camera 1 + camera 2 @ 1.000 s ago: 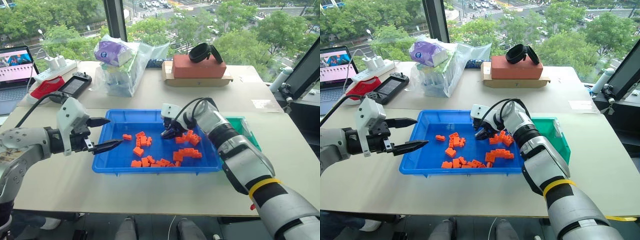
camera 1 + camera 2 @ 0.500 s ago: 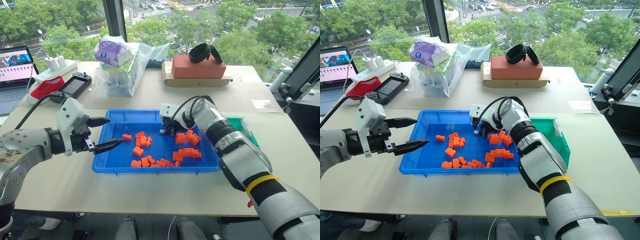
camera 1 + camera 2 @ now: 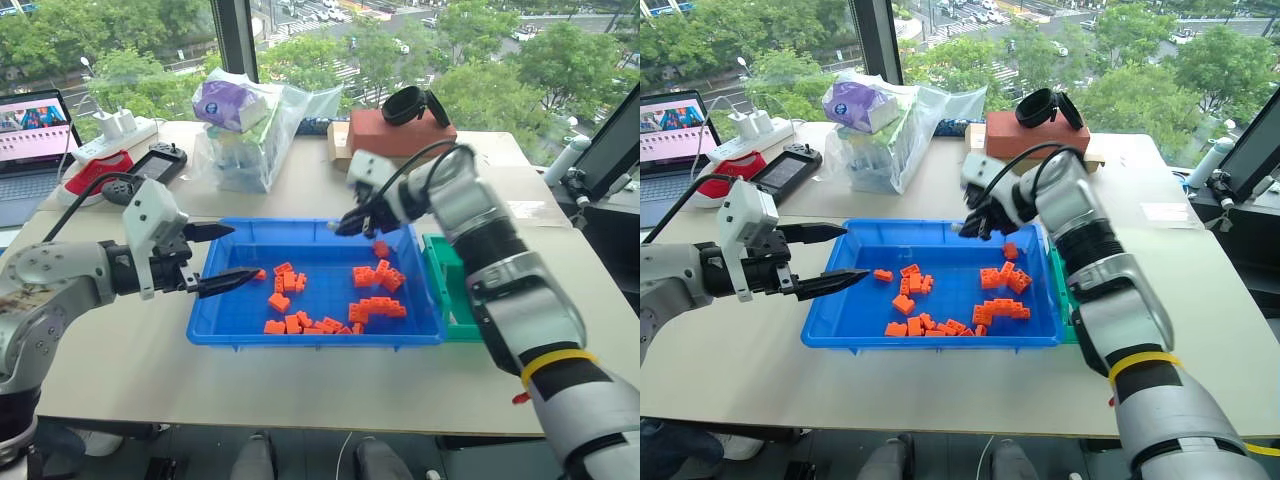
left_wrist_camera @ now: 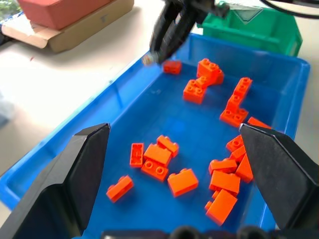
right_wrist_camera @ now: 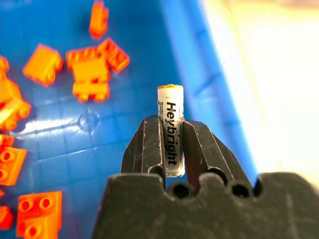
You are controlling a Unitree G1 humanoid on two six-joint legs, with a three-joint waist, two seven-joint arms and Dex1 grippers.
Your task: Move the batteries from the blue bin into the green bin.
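Pinched tight in my right gripper [image 5: 170, 144], a battery [image 5: 170, 127] hangs above the blue bin's [image 3: 232, 318] far edge. Left gripper [image 3: 232, 256] hovers wide open, empty, at the left rim. My arm hides most of the green bin [image 3: 445, 270].

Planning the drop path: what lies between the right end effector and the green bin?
Only the large blue plastic tray's far right corner and one orange brick, per the left eye view.

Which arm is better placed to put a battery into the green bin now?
The right. Its tool already grips a battery above the blue bin, near the green bin; the left tool is open and empty.
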